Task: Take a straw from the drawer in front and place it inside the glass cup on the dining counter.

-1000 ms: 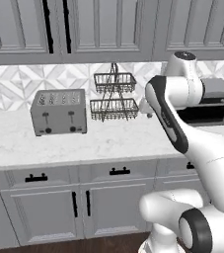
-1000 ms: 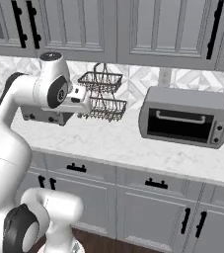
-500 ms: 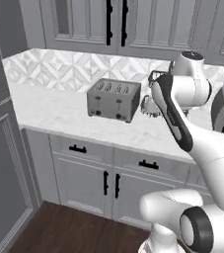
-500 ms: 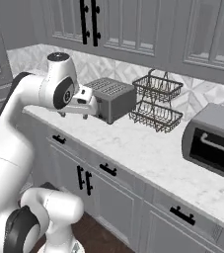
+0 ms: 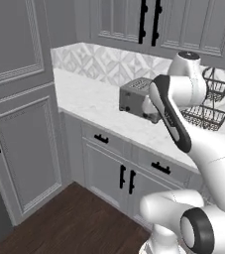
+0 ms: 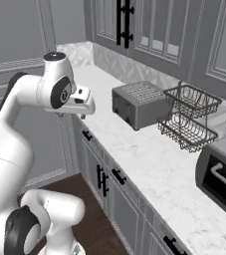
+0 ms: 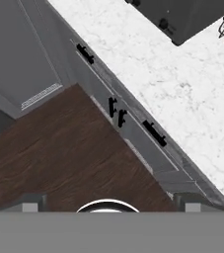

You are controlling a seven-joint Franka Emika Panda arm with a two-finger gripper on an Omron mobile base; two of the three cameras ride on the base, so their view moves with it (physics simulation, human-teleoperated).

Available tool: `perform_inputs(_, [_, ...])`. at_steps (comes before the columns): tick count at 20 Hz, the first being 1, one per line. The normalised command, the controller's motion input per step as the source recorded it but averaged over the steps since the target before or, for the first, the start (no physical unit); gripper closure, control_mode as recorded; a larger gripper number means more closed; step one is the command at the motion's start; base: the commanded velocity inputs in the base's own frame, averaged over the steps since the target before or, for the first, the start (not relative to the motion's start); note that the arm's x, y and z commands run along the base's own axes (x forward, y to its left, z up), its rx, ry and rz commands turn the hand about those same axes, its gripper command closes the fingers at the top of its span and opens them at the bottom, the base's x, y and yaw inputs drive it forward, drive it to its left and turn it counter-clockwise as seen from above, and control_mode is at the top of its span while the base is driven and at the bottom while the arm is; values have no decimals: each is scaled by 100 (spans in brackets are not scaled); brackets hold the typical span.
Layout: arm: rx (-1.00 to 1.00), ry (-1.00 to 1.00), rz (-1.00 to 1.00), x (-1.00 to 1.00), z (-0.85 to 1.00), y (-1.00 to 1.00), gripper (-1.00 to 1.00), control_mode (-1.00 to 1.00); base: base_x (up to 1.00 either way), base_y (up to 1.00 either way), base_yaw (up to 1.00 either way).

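gripper (image 6: 83, 112) sits released, empty, with its two fingertips (image 7: 32, 203) spread wide apart at the bottom of the hand view and nothing between them. i see it hanging off the white arm just in front of the edge of the marble counter (image 6: 149, 159), pointing downward. straight beneath it lies the dark wood floor (image 7: 59, 148), and just past that the grey cabinet face, where two shut drawers (image 7: 154, 132) with short black bar handles run along under the counter lip, side by side above a pair of cabinet doors (image 7: 117, 113) with upright handles. i cannot tell which of those drawers is the one i am after; both are closed and well below the gripper, untouched. beyond the gripper, on the counter, stands a grey toaster (image 6: 139, 103), near but apart from it, and further along the same way a two-tier black wire basket (image 6: 189, 117), then a toaster oven (image 6: 221, 172) at the far end. on the gripper's other side a tall grey cabinet (image 5: 20, 124) closes off the counter run.
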Motion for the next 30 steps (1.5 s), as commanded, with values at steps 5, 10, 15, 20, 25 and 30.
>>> perform_inputs(5, [0,0,0,0,0,0,-100,100,-12,-92,35])
perform_inputs(10, [0,0,0,0,0,0,-100,100,-65,-49,22])
perform_inputs(15, [0,0,0,0,0,0,-100,100,-24,-39,12])
perform_inputs(20, [0,0,6,8,-14,-14,-100,-100,1,-23,3])
perform_inputs(25, [-18,-9,10,4,-55,24,-100,-100,0,0,0])
perform_inputs(30, [-41,-10,1,0,-83,98,-100,-100,0,0,0])
